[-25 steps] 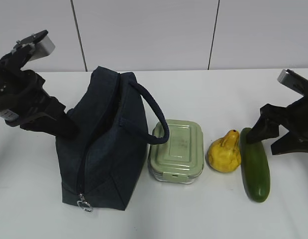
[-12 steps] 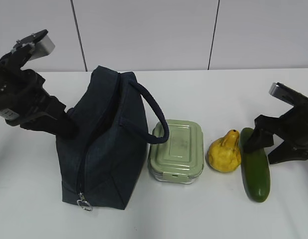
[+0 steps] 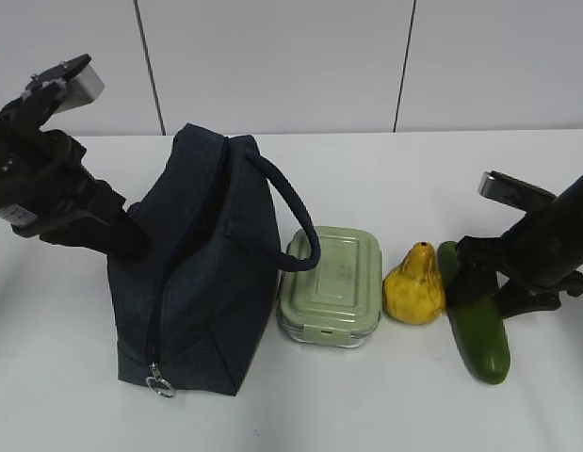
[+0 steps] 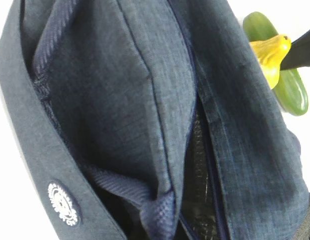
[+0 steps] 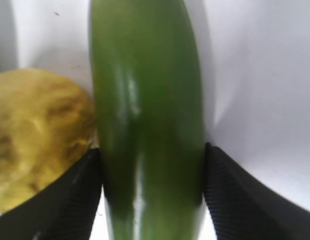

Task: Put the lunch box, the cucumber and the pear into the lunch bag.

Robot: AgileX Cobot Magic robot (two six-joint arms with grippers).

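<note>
- Straddling the cucumber (image 5: 144, 125), the right gripper (image 3: 489, 282) had its jaws wide, one pad against each flank of it; whether they had it pinched, I could not tell.
- The cucumber lay on the white tabletop (image 3: 385, 179), with the pear (image 3: 413, 284) touching it at 9 o'clock.
- The box (image 3: 331, 287) sat at 9 o'clock of the pear, beside the bag (image 3: 197, 273).
- The left gripper (image 3: 121, 240) pressed into the bag's side at 9 o'clock, jaws shut; what they held was hidden.

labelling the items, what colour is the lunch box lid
Pale sage green: the lunch box lid shows best in the exterior view.
</note>
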